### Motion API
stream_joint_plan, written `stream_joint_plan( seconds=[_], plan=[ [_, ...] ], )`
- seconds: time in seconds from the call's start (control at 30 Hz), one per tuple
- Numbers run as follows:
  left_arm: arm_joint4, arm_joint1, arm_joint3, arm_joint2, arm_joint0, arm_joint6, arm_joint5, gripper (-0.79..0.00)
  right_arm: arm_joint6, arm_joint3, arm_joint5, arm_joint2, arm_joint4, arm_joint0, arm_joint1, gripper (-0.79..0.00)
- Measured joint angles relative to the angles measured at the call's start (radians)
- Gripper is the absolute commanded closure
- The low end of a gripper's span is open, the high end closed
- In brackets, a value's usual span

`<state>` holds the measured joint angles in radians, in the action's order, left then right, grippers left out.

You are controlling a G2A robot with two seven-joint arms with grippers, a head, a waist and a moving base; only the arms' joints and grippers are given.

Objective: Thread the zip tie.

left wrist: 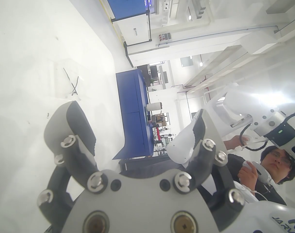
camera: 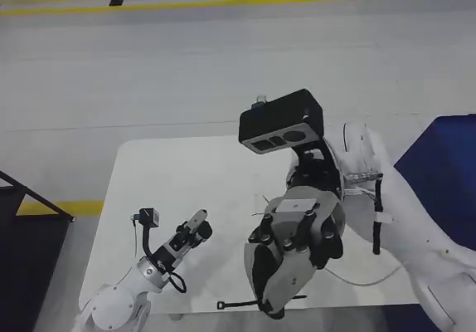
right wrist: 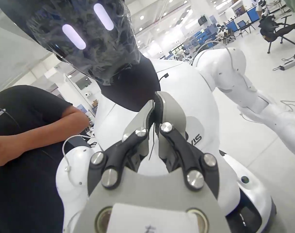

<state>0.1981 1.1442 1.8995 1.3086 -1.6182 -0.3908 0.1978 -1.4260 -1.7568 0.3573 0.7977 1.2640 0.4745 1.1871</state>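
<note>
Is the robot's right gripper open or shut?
Shut. The right gripper has its fingers pressed together, pinching a thin black zip tie between them.

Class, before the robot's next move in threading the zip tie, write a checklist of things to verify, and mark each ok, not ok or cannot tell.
1. Right gripper shut on the zip tie: ok.
2. Left gripper open, holding nothing: ok.
3. Left gripper near the zip tie: not ok; in the top view it sits apart from it, above the table.
4. Which end of the zip tie is the head: cannot tell.
5. Loose strands on the table lie away from both grippers: ok.
</note>
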Motion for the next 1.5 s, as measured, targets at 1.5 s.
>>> stream_joint_plan(
  seconds=[1.5],
  plan=[
    [0.000, 0.000, 0.000, 0.000, 0.000, 0.000, 0.000, -0.785, 0.246, -0.258, 0.283, 0.304, -0.468, 0.135, 0.032, 0.000]
  ],
)
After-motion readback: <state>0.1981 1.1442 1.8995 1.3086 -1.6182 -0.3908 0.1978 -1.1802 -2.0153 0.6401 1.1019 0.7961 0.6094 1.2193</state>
